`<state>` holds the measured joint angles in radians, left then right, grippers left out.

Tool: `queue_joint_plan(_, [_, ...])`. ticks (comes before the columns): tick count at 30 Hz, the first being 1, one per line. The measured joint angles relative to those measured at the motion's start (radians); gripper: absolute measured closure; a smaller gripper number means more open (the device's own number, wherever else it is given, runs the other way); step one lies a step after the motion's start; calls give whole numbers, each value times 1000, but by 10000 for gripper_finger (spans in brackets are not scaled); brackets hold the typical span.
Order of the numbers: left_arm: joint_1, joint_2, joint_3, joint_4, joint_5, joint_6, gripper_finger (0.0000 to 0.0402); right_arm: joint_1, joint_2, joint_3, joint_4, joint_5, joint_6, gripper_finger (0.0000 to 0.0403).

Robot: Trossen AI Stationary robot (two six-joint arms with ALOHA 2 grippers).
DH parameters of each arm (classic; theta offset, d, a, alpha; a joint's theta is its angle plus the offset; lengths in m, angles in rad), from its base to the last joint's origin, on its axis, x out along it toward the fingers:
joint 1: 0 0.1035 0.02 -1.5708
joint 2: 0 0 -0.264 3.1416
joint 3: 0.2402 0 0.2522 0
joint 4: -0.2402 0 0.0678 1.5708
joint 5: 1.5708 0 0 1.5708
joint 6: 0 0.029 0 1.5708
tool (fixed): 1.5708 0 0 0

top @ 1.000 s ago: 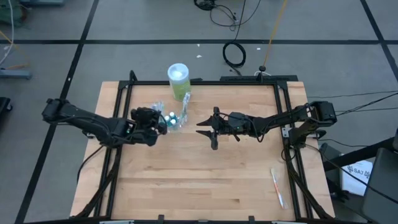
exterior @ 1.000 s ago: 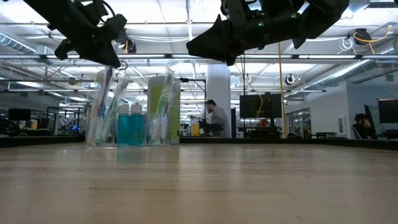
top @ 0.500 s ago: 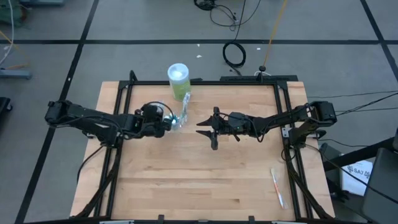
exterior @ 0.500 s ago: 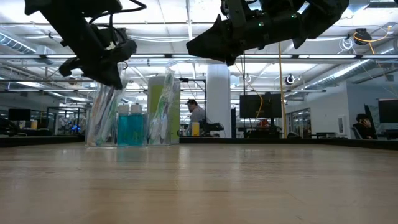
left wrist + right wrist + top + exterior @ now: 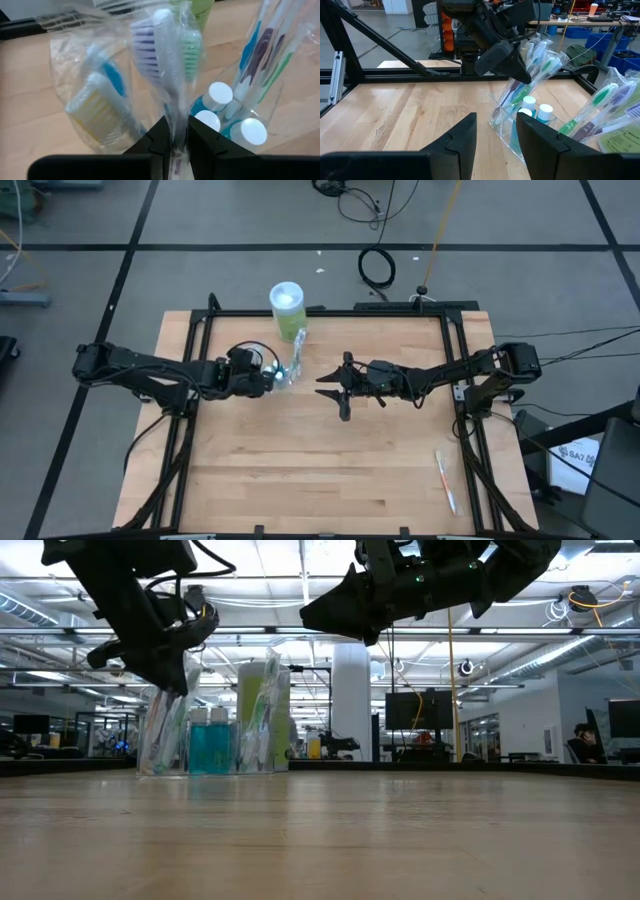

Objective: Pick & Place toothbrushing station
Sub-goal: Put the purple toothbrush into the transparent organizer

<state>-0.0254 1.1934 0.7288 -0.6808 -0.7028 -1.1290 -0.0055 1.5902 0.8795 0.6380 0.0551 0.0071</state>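
The toothbrushing station is a clear plastic holder on the table's far left. It holds wrapped toothbrushes and blue bottles with white caps. My left gripper is at the station's left end, shut on one wrapped toothbrush with purple and white bristles. My right gripper hovers open to the right of the station, above the table's middle, and holds nothing. My left gripper pinches the wrapped toothbrush by its handle, below the head, between its two fingers. The fingers come slanting down from the table's left. The brush stands head up among the others at the station's left end. Its lower end is hidden behind the fingers.
A pale green cylinder stands just beyond the station, at the table's far edge. One loose toothbrush lies near the table's near right corner. Bare wood fills the near half of the table.
My left gripper has moved toward the table's right edge and down to the station's left end, tipping further downward. The wrapped toothbrush was already standing among the brushes there. My right arm has kept still.
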Motion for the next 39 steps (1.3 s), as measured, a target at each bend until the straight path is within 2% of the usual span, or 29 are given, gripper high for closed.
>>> queue_joint_plan(19, [-10,10,0,-25,59,-9,343,0,0,0,0,0,0,273])
queue_joint_plan(26, [-10,60,0,-21,74,3,388,0,0,0,0,0,0,273])
queue_joint_plan(30, [-10,64,0,-16,74,-4,362,0,0,0,0,0,0,273])
queue_joint_plan(33, [-11,64,0,-21,80,-17,357,0,0,0,0,0,0,273])
queue_joint_plan(39, [-32,64,0,-27,82,-28,391,0,0,0,0,0,0,273])
